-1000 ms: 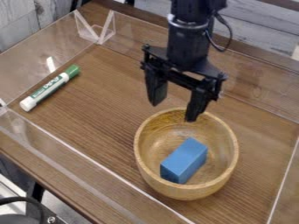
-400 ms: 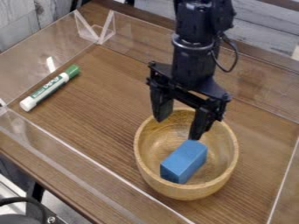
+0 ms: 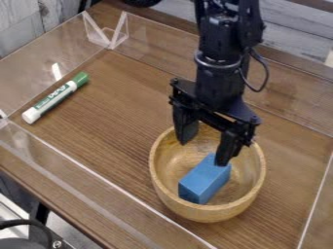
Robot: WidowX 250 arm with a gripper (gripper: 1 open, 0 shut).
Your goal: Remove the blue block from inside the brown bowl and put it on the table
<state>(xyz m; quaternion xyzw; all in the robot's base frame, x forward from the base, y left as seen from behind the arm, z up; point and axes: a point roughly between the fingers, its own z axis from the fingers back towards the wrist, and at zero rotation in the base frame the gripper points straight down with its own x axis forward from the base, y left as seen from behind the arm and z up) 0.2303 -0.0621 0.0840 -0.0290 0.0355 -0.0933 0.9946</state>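
A bright blue block (image 3: 204, 182) lies inside the round light-brown wooden bowl (image 3: 166, 182) at the near right of the wood-grain table (image 3: 117, 97). My black gripper (image 3: 207, 145) points straight down over the bowl's far half, jaws open. Its fingertips dip below the rim level, just above and behind the block's upper end. One finger (image 3: 232, 148) partly hides the block's far corner. Nothing is held between the fingers.
A green and white marker (image 3: 56, 95) lies at the left near the clear acrylic wall (image 3: 39, 39). A clear acrylic stand (image 3: 107, 29) sits at the back left. Low clear walls edge the tabletop on all sides.
The gripper has come down and toward the near right, from above the bowl's far rim into the bowl over the block. Its jaws stayed open. The block has not moved.
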